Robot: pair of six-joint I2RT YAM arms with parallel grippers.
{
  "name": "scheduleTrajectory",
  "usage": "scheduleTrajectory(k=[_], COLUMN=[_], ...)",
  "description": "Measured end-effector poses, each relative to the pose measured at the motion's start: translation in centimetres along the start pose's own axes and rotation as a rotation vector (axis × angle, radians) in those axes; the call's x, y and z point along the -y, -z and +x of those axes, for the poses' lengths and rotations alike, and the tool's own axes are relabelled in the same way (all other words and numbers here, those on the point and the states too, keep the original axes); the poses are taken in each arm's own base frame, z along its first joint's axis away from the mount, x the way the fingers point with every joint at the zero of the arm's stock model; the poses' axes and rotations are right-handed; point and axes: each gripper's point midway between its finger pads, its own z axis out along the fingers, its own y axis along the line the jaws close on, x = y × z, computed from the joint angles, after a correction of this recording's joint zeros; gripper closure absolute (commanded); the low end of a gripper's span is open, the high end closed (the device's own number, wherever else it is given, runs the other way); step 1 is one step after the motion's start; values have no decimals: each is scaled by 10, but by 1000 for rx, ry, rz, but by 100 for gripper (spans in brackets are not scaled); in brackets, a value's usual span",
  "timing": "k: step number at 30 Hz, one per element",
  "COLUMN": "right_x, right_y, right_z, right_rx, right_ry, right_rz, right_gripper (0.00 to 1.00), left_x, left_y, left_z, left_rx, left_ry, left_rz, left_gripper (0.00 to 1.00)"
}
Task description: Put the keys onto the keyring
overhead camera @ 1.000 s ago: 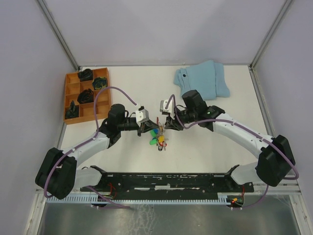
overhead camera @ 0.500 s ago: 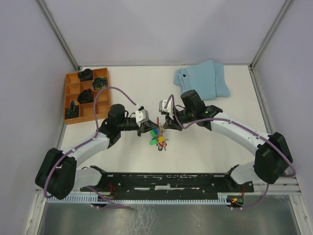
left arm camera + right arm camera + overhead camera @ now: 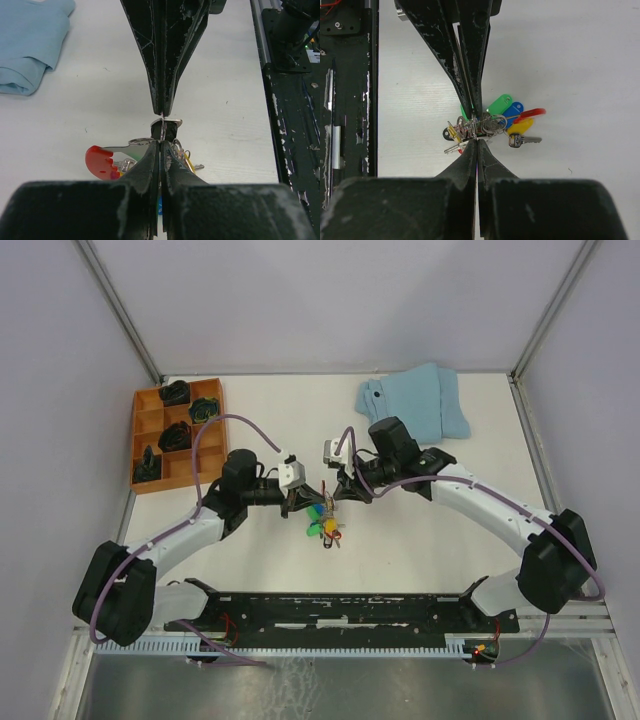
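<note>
Nearer the arm bases than the cloth (image 3: 415, 405), and to its left, the left gripper (image 3: 303, 502) and right gripper (image 3: 340, 492) are met tip to tip, each pressed together. Which wire is pinched cannot be told. The keyring (image 3: 530, 114) should be held steady while the keys (image 3: 322, 527) beneath are fed on slowly.
</note>
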Motion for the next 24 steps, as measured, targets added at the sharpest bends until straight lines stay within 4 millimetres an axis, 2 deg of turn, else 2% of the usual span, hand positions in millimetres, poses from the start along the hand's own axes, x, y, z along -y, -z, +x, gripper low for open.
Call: scheduleTrajectory(k=[8, 24], right_x=[0, -7], right_y=[1, -3], right_z=[-10, -2], right_rx=[10, -57], right_ry=[1, 52], right_rz=[-18, -35], right_gripper=[99, 99], left_x=[1, -6], left_y=[-1, -1], left_z=[3, 2], left_rx=[-17, -16], left_ry=[13, 74], left_rz=[9, -34], left_gripper=[97, 97])
